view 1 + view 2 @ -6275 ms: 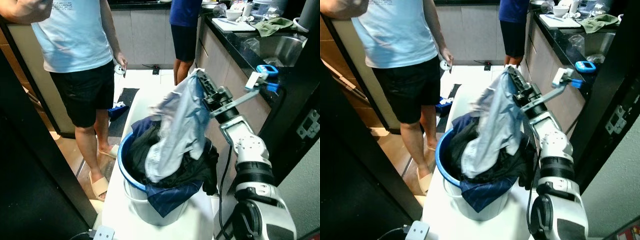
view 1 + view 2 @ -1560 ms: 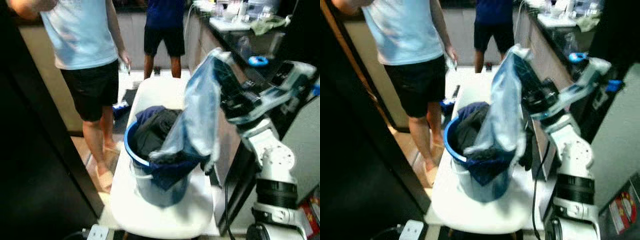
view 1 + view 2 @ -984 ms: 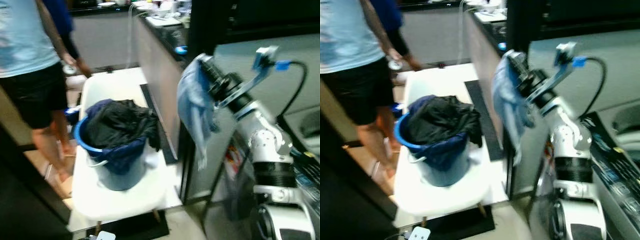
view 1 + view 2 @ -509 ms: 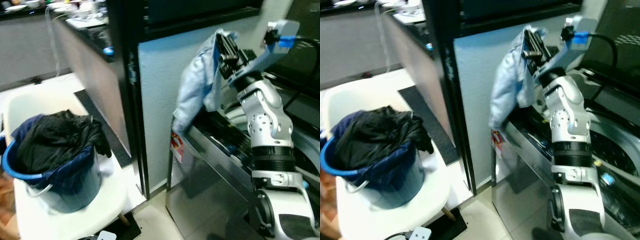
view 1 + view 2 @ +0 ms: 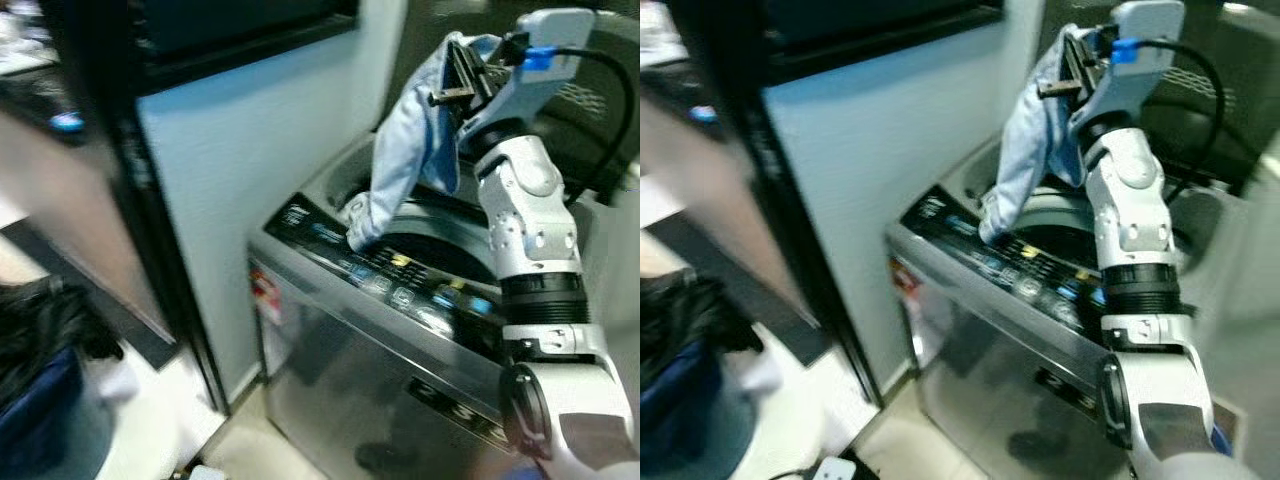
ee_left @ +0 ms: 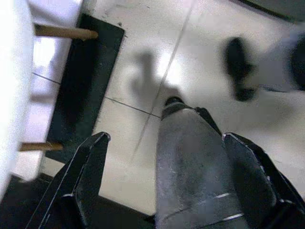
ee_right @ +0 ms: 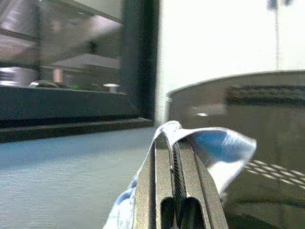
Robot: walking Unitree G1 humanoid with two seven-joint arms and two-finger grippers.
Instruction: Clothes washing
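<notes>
My right gripper (image 5: 462,72) is shut on a light blue garment (image 5: 400,160), held high above a top-loading washing machine (image 5: 400,330). The cloth hangs down, and its lower end touches the control panel (image 5: 400,280) at the rim of the open drum (image 5: 445,250). In the right wrist view the pressed-together fingers (image 7: 174,181) pinch a fold of the light blue garment (image 7: 214,148). My left gripper (image 6: 167,186) hangs open over the tiled floor (image 6: 157,62). A blue bucket (image 5: 40,420) with dark clothes (image 5: 45,320) sits at the lower left on a white chair (image 5: 150,420).
A pale blue wall with a dark-framed window is left of the washer. The washer's raised lid (image 5: 590,110) is behind my right arm. In the left wrist view a black mat (image 6: 81,90) and wooden chair legs (image 6: 64,32) lie below.
The camera has swung further right: the washer now sits centred and the bucket slid to the left edge. The right gripper still holds the garment, now hanging over the drum opening.
</notes>
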